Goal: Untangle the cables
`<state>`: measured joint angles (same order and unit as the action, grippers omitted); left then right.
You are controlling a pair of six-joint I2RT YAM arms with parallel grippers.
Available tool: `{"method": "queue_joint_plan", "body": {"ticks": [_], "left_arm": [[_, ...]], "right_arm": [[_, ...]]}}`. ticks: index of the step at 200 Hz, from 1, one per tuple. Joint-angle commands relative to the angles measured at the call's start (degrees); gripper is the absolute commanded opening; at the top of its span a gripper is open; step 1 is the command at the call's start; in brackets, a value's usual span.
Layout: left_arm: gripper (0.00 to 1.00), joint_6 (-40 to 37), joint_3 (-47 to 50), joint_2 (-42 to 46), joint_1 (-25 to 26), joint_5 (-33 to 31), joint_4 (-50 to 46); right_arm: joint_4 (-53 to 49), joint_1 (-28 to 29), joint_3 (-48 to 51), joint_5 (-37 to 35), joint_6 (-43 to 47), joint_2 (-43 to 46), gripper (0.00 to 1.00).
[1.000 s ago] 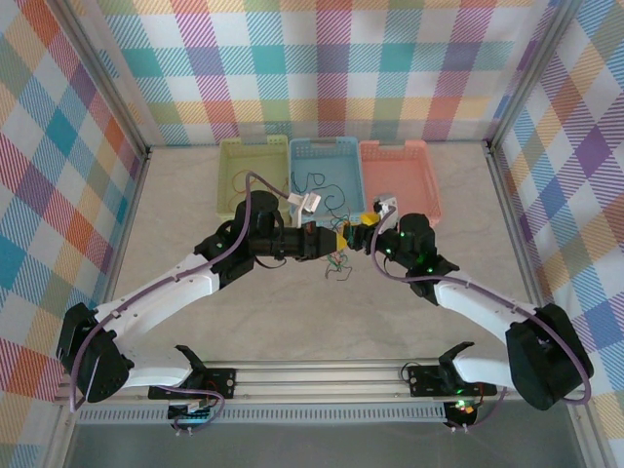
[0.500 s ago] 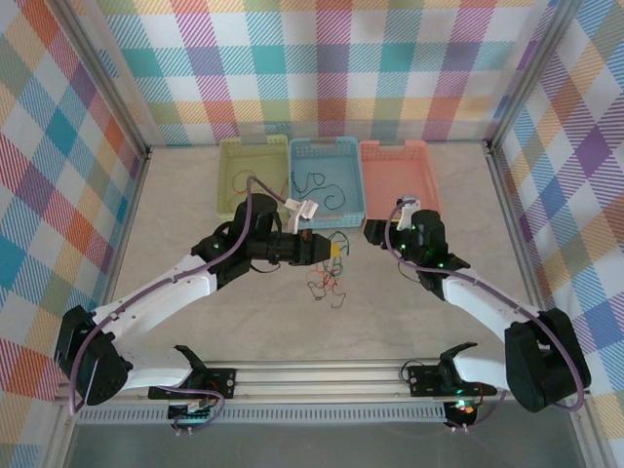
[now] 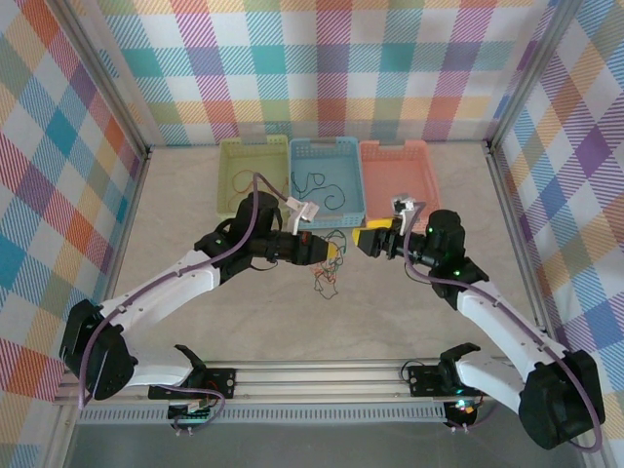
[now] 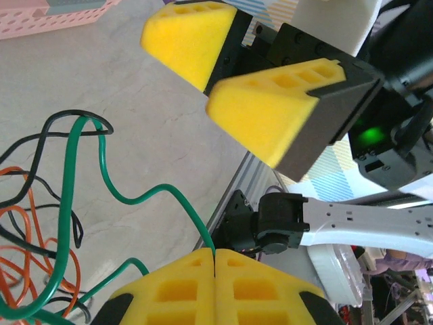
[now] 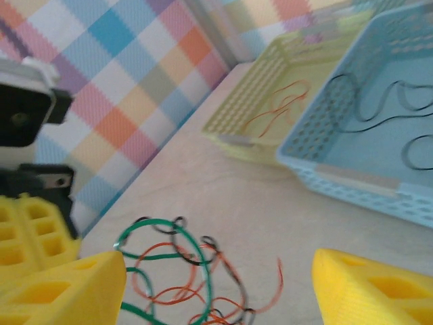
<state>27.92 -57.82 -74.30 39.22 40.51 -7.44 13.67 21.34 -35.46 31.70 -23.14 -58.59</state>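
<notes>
left gripper (image 4: 215,263): shut, with a green cable (image 4: 66,203) pinched between the pads (image 4: 264,291); held high over the table (image 3: 195,244), in front of the blue basket (image 3: 353,185).
right gripper (image 3: 370,240): jaws spread wide, nothing between them; faced toward the left gripper, close but apart.
cables (image 3: 326,278): a clump of green, orange and black strands, trailed from the left gripper down to the table.
baskets: black wires (image 5: 379,101) are seen in the blue basket, orange wires (image 5: 277,108) in the green basket (image 5: 237,115).
</notes>
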Motion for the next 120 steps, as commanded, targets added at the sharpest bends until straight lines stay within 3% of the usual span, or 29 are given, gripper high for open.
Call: {"method": "queue_joint_plan", "body": {"ticks": [1,31,82,120], "left_arm": [[0.0,-3.7,-1.3,0.2,-0.4,2.1,0.7],[0.0,-3.4,-1.3,-0.1,-0.4,3.9,1.4],[0.0,-2.5,-0.8,0.5,-0.2,6.2,2.7],[0.0,-1.0,-1.0,1.4,0.2,7.4,4.0]], "right_arm": [[-2.5,0.3,-3.5,10.0,1.4,-2.7,0.72],[-3.5,1.1,-5.2,12.2,1.8,-8.1,0.71],[-4.3,2.7,-8.9,9.1,1.7,-16.7,0.66],[-12.7,3.5,-12.9,1.0,3.5,-21.3,0.57]]}}
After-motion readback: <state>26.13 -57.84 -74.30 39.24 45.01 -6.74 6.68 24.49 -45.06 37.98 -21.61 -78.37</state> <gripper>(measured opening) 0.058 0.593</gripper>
